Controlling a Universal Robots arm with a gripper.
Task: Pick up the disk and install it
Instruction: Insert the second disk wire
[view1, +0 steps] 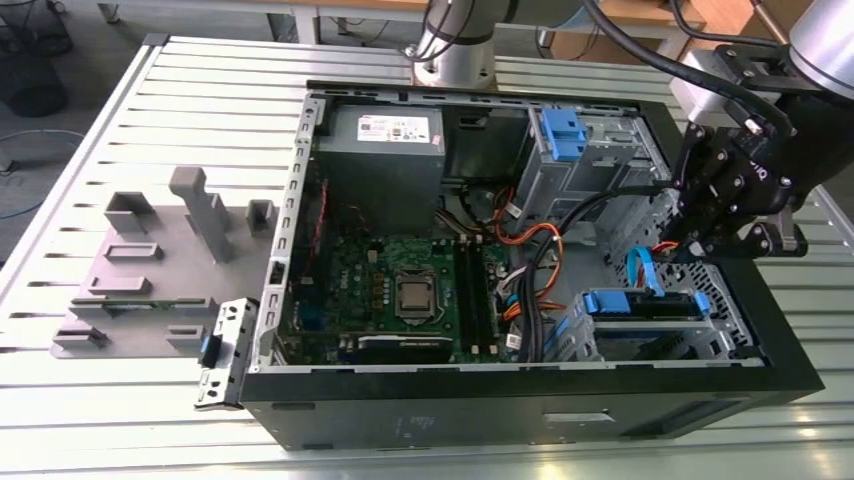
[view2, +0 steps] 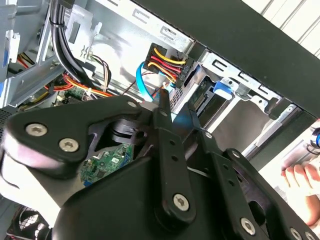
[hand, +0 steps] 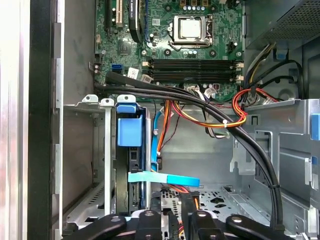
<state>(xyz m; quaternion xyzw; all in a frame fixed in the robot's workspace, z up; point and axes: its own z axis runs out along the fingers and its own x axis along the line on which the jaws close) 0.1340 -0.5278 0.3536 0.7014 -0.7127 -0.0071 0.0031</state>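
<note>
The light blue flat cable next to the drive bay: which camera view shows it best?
The first wrist view: there the light blue flat cable runs unobstructed beside the blue carrier. The exterior view shows a short curve of it. The second wrist view shows one bend near the coloured wires.

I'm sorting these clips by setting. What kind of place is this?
Likely a robotics lab or test workshop: an open desktop computer case lies on a slotted aluminium table, a grey fixture block sits beside it, and the gripper hangs over the case's drive bays.
</note>
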